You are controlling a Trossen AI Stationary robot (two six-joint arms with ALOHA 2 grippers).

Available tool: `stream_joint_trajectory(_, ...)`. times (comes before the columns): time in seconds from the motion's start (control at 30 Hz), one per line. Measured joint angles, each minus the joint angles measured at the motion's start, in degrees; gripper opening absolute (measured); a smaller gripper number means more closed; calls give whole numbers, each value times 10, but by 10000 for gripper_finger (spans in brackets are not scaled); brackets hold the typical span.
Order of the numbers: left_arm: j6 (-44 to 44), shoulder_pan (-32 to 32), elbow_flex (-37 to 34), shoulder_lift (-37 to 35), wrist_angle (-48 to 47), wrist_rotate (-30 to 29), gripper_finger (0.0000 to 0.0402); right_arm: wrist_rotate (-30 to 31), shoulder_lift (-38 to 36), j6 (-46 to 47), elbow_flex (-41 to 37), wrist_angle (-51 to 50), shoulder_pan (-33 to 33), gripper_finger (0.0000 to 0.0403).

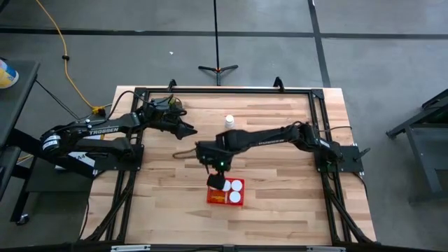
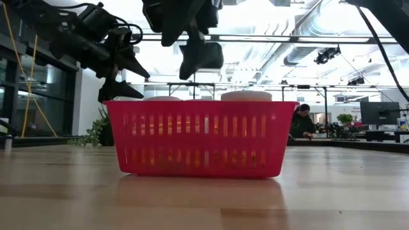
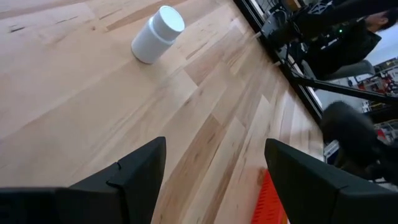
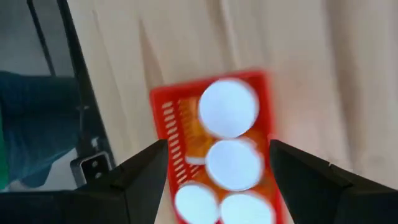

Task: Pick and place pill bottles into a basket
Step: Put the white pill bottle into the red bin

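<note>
The basket (image 2: 201,137) sat closest to the low camera, a red perforated tub on the pale wooden table (image 1: 280,210), its mesh front showing orange bottle bodies inside and white caps rising just over the rim. From above it lay near the middle of the table's front edge, and the right wrist view looked straight down on four white caps (image 4: 228,107) packed into it. On the left side of the table the left gripper (image 1: 187,129) hung above the boards toward the back edge, its two dark fingers spread wide apart and holding nothing; its wrist view showed bare planks between the fingers. Farther right, toward the middle of the back edge, the whitish bottle (image 1: 229,122) stood alone on the wood, well apart from the basket and near the left gripper. The right gripper (image 1: 215,181) reached in from the right edge and hovered over the basket's left end, fingers parted and empty, with the caps framed between them in its own wrist view. The table was light butcher-block within a black metal frame (image 1: 318,112), on a grey concrete floor where a yellow cable (image 1: 66,59) trailed at the back left. Beyond the table, in the low view, were tall windows, a leafy plant (image 2: 96,134) at the left, ceiling ducts overhead, and a seated person (image 2: 301,121) among desks at the right.
</note>
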Motion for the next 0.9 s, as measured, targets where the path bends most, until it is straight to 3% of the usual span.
stream_joint_trajectory(0.33, -31, 0, 0, 0, 0, 37, 308, 60, 0, -59, 63, -80, -76, 272)
stream_joint_trajectory(0.67, -77, 0, 0, 0, 9, 110, 308, 93, 0, -94, 62, -105, -157, 274)
stream_joint_trajectory(0.9, -109, 0, 0, 0, 36, 111, 308, 96, 0, -101, 62, -105, -208, 296)
